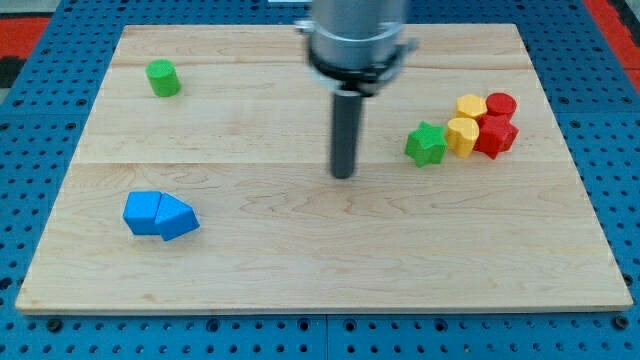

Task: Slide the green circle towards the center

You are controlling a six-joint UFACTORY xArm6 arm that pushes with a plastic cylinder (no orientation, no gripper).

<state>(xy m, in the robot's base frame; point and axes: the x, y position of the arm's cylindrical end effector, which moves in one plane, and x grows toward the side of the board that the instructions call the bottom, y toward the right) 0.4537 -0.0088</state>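
Observation:
The green circle (162,77) is a small green cylinder standing near the board's top-left corner. My tip (343,176) rests on the wooden board (300,260) near its middle, far to the right of and below the green circle. The dark rod rises from the tip to the grey arm body at the view's top. The tip touches no block.
A green star (426,144) lies to the tip's right, next to two yellow blocks (465,122) and two red blocks (497,124). Two blue blocks (158,215) sit together at the lower left. A blue pegboard (30,120) surrounds the board.

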